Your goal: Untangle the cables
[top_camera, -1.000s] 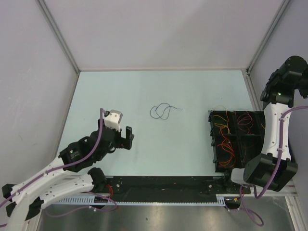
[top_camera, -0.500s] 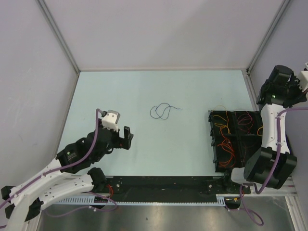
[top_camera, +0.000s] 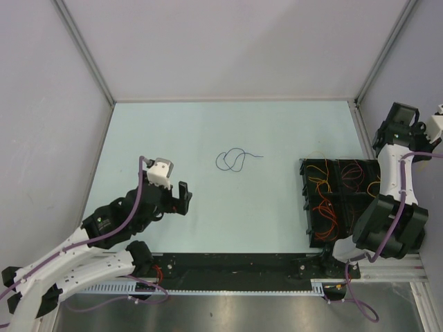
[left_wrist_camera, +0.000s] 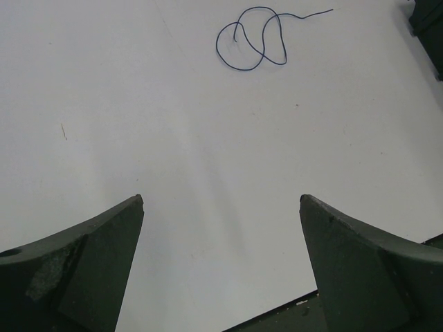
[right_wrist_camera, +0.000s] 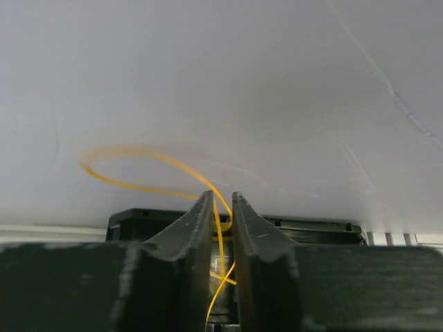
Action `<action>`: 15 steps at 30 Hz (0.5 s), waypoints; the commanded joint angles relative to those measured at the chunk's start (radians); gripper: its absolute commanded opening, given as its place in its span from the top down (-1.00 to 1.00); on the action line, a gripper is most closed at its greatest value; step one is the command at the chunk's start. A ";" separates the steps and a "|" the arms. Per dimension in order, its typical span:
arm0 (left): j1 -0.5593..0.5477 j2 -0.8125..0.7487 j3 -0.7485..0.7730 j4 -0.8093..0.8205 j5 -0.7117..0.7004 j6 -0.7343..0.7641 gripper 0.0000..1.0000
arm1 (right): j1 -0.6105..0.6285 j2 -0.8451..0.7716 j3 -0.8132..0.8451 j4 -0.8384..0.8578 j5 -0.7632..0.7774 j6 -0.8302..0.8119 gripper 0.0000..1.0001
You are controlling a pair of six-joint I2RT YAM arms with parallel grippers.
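Cables first: the blue cable (top_camera: 234,160) lies alone on the pale table (top_camera: 173,131), near the middle, curled into two overlapping loops with one loose end trailing off to the right. The left gripper (top_camera: 181,198) sits nearer the arm bases and off to the left of it, well apart. From the left wrist view that gripper (left_wrist_camera: 221,200) is released, its two dark fingers (left_wrist_camera: 83,263) spread wide with bare tabletop between them. The blue cable (left_wrist_camera: 252,38) shows far ahead near the top of that view, a little right of the gap's centre line, touching neither finger.

Over to the right side! A black tray (top_camera: 305,207) with several compartments stands at the table's right edge, and red and orange cables (top_camera: 325,211) sit bundled inside those compartments, too knotted to tell strand from strand. The right arm rises above the tray toward the right wall, and its claw is mostly out of the overhead view.

The right wrist view settles it. The right gripper (right_wrist_camera: 221,197) is clenched, its fingers nearly meeting, and a yellow cable (right_wrist_camera: 138,153) runs up through the narrow slot between them. Above the fingertips it arcs out to the left in one long flat loop against the grey wall (right_wrist_camera: 277,83), lifted clear of everything else.
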 commanded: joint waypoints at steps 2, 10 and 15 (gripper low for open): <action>0.005 0.000 0.000 0.025 0.001 0.018 -0.99 | -0.001 -0.030 0.007 -0.027 -0.073 0.066 0.36; 0.005 -0.017 -0.002 0.028 0.002 0.018 -1.00 | 0.030 -0.131 0.008 -0.090 -0.257 0.079 0.18; 0.005 -0.021 -0.003 0.028 0.002 0.018 -1.00 | 0.137 -0.188 0.008 -0.150 -0.321 0.071 0.13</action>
